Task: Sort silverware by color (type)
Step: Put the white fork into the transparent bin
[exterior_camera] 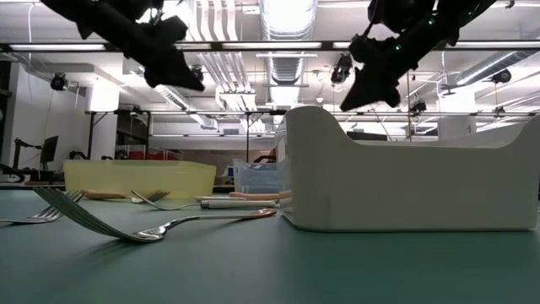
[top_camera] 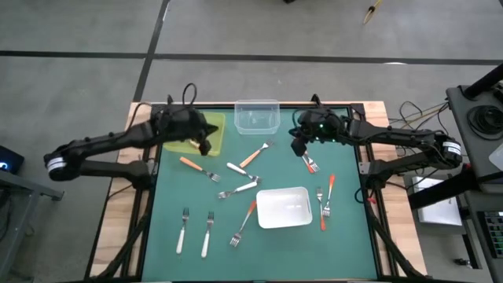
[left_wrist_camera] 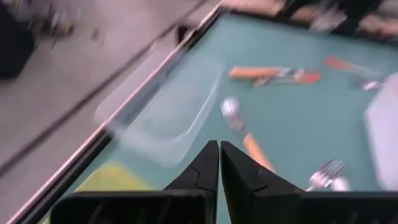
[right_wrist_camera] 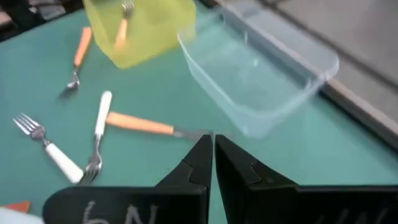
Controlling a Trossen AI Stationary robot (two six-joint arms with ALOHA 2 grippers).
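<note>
A green mat covers the counter point(top_camera: 173, 189), which stands on a grey floor with wooden edges showing at both sides. At the left, the left gripper point(top_camera: 206, 146) hangs over the near edge of a yellow tray point(top_camera: 216, 126), its fingers pressed together and holding nothing; one orange-handled fork point(right_wrist_camera: 122, 25) lies inside that tray. Below it, two white-handled forks point(top_camera: 183, 230) lie side by side near the front left of the mat, well apart from the rest. An orange-handled fork point(top_camera: 199, 168) lies on the mat just in front of the yellow tray. In the middle, a clear tray point(top_camera: 257, 115) sits at the far edge, and in front of it another orange-handled fork point(top_camera: 255, 155) and two white-handled forks point(top_camera: 238, 168) lie close together in a loose cluster. A white tray point(top_camera: 283, 207) sits toward the front, with a red-handled fork point(top_camera: 244, 223) resting just beside its left side. To the right, the right gripper point(top_camera: 298, 148) hovers beside the clear tray, fingers together and empty, with two forks point(top_camera: 310, 163) just beneath it. Two more forks point(top_camera: 325, 201), both of them red-handled, lie just right of the white tray.
</note>
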